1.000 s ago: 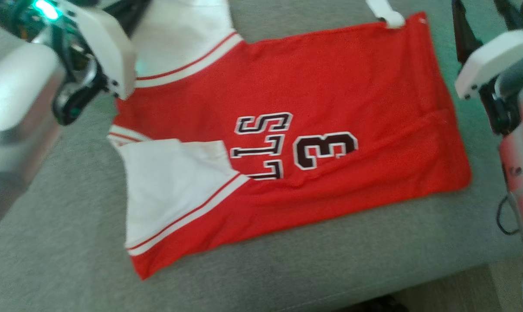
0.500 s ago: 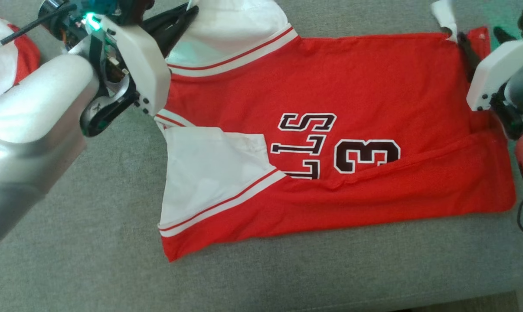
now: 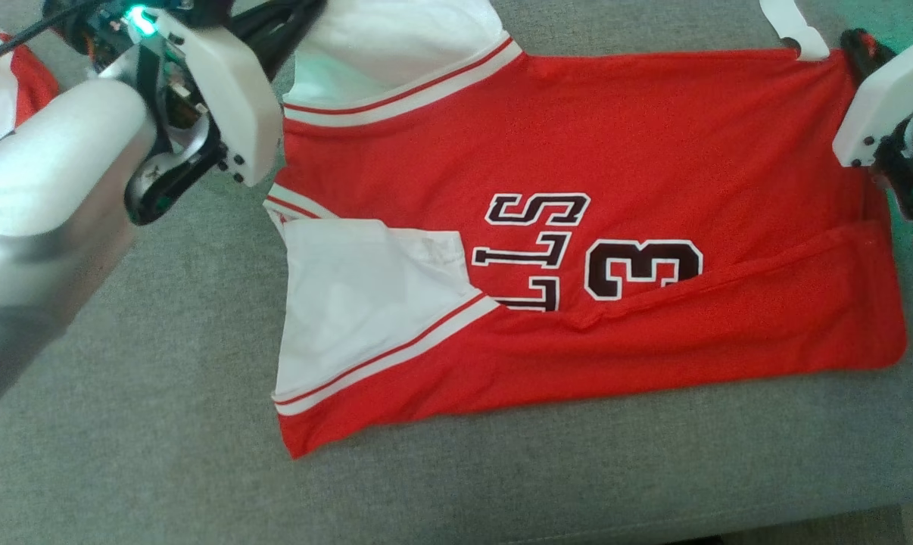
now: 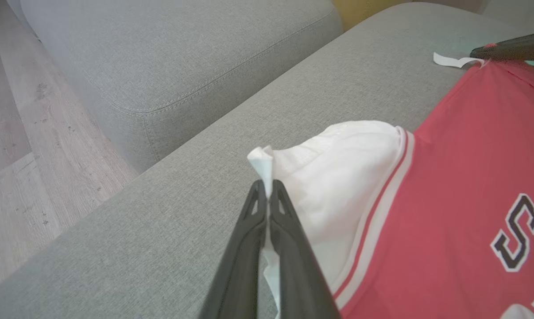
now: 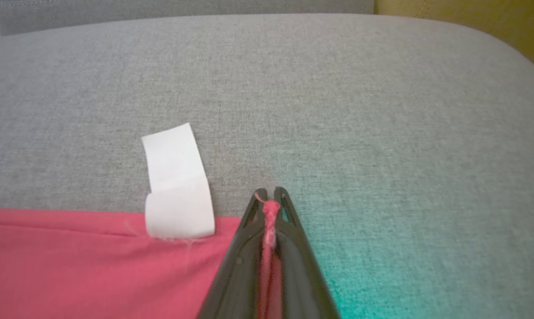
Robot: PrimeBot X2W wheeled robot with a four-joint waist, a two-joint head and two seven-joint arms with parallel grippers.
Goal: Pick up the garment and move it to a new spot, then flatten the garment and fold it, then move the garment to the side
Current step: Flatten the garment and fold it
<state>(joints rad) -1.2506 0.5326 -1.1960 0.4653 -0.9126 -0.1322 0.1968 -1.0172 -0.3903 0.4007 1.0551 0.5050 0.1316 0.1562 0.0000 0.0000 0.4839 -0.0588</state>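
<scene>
Dark fingers of the right gripper (image 5: 270, 195) now pinch the red hem corner of the basketball jersey (image 3: 615, 151), just beside its white label (image 5: 176, 195); a moment earlier they stood apart there. The left gripper (image 4: 265, 186) stays clamped on the edge of the white sleeve (image 4: 338, 168). The jersey lies on the grey sofa cushion (image 3: 123, 424), its near edge already turned up over the lettering. With both far corners held, the next fold, probably toward the robot, can begin.

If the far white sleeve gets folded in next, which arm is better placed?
Left. The left end effector is shut on that white sleeve, while the right end effector pinches the red hem corner at the other end.
</scene>
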